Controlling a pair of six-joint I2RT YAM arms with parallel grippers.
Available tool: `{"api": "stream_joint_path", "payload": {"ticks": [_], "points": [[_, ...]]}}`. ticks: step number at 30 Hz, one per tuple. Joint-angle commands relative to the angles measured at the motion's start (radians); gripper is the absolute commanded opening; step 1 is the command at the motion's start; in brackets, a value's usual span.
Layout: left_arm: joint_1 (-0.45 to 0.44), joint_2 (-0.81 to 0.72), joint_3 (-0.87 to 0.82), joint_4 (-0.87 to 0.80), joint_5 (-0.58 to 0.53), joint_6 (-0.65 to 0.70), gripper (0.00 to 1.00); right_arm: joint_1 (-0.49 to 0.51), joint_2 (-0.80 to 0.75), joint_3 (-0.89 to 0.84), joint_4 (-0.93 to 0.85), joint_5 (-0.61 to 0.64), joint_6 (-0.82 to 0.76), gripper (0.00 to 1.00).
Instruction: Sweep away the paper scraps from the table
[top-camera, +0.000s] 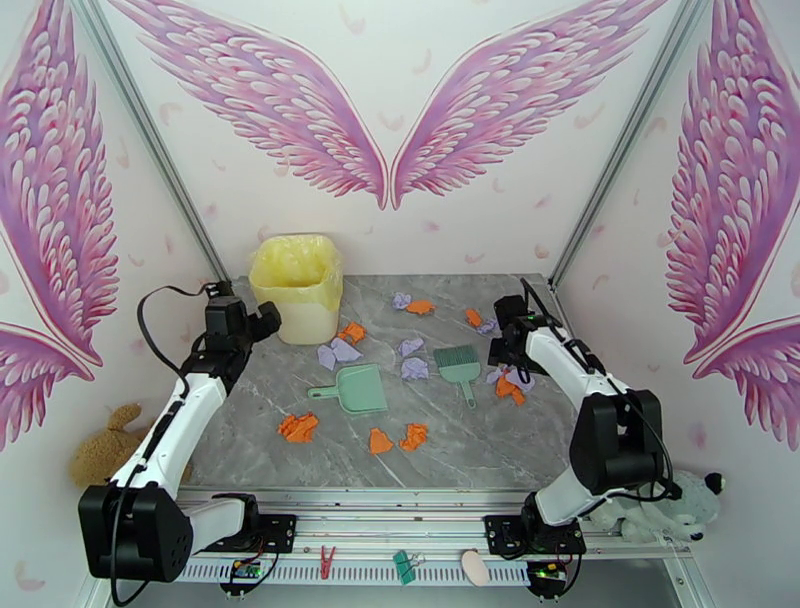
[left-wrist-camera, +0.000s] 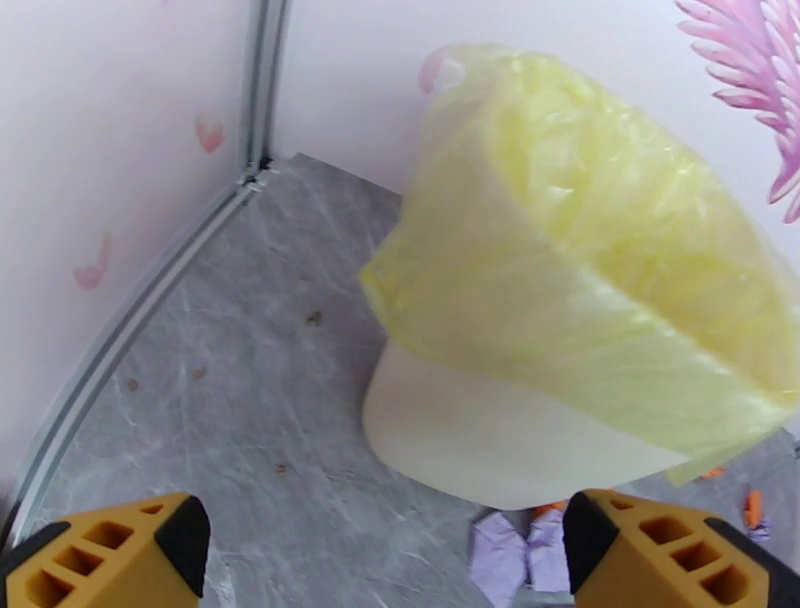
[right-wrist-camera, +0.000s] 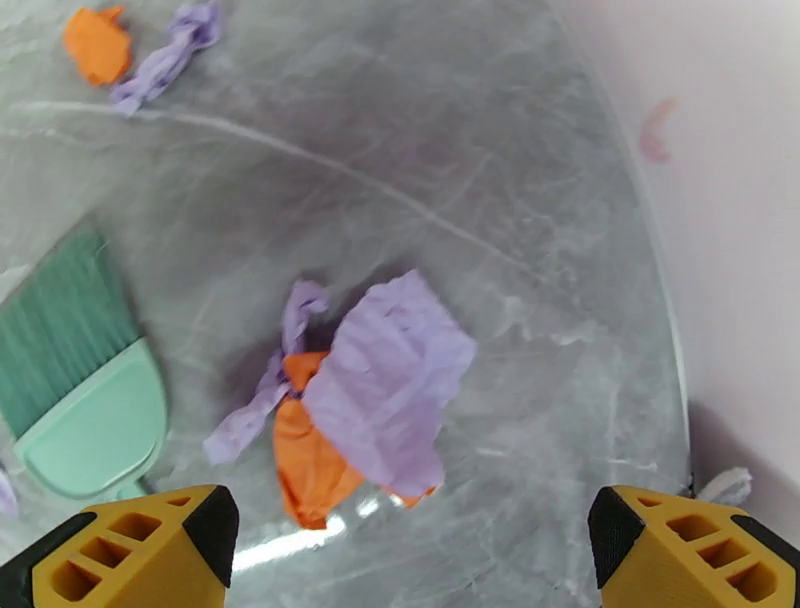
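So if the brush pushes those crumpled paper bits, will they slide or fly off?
Probably they skid easily: the paper scraps are loose crumpled wads, likely very light, on a smooth, glossy table. Their irregular creased shapes suggest tumbling rather than rolling straight. Some may slip past the brush.

Overhead rear view; both wrist views close above the table (top-camera: 250, 440)
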Motion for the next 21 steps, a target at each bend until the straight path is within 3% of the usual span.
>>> {"api": "stream_joint_path", "payload": {"ticks": [1, 3, 7, 12, 17, 21], "points": [[-0.005, -0.028, 0.065, -0.200, 0.153, -0.049, 0.99, 0.009, -0.115, 0.002, -0.017, -0.291, -0.067, 0.99], [-0.005, -0.014, 0.095, -0.234, 0.209, -0.044, 0.99, 0.009, -0.131, -0.030, 0.012, -0.393, -0.074, 0.99], [-0.019, 0.044, 0.168, -0.299, 0.251, -0.083, 0.99, 0.014, -0.109, -0.098, 0.053, -0.454, -0.087, 0.99], [-0.074, 0.091, 0.192, -0.326, 0.256, -0.141, 0.99, 0.068, -0.026, -0.104, 0.063, -0.423, -0.181, 0.92], [-0.131, 0.133, 0.176, -0.348, 0.270, -0.142, 0.99, 0.116, 0.066, -0.084, 0.090, -0.407, -0.217, 0.91], [-0.183, 0.183, 0.168, -0.348, 0.289, -0.127, 0.99, 0.117, 0.165, -0.058, 0.105, -0.405, -0.204, 0.81]]}}
